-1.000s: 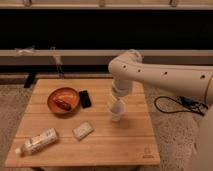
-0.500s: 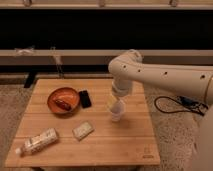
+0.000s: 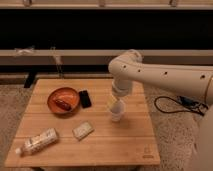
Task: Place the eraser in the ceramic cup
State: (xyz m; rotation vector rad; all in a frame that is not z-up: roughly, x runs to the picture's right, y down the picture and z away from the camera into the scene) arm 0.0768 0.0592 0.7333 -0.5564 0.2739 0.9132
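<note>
Since nothing moves across the last second, we judge the task not yet begun: the eraser (image 3: pixel 83 130) lies flat on the table (image 3: pixel 127 145) toward the front edge, left of centre, well apart from the cup (image 3: pixel 117 116) nearer the right edge. Our gripper (image 3: pixel 116 105) hangs right over the cup. It stands wide open, but we cannot tell whether it holds anything.

claw (image 3: pixel 116 105) at ceramic cup (image 3: pixel 117 117), eraser (image 3: pixel 83 130) on table (image 3: pixel 105 146)
</note>
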